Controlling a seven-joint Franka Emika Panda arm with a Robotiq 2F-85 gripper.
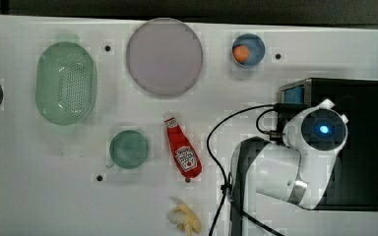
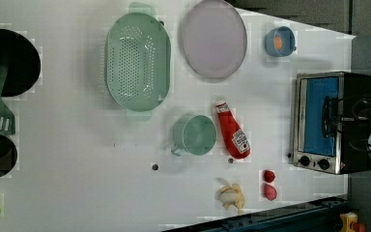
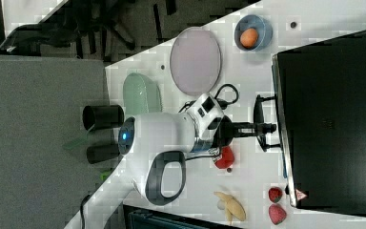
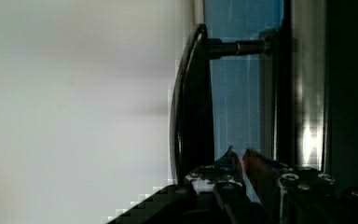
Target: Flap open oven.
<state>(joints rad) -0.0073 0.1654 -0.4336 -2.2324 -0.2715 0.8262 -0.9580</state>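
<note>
Close against my gripper (image 4: 239, 161), narrowly parted fingers sit behind the oven's black bar handle (image 4: 193, 107), grasping nothing I can confirm. At the top view's right edge stands the oven (image 1: 359, 142), door shut.

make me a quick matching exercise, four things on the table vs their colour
Things:
1. colander
2. ketchup bottle
3. plate
4. banana

Colours:
a. red
b. yellow
c. pale green
d. lilac

Pairs: 1-c, 2-a, 3-d, 4-b
</note>
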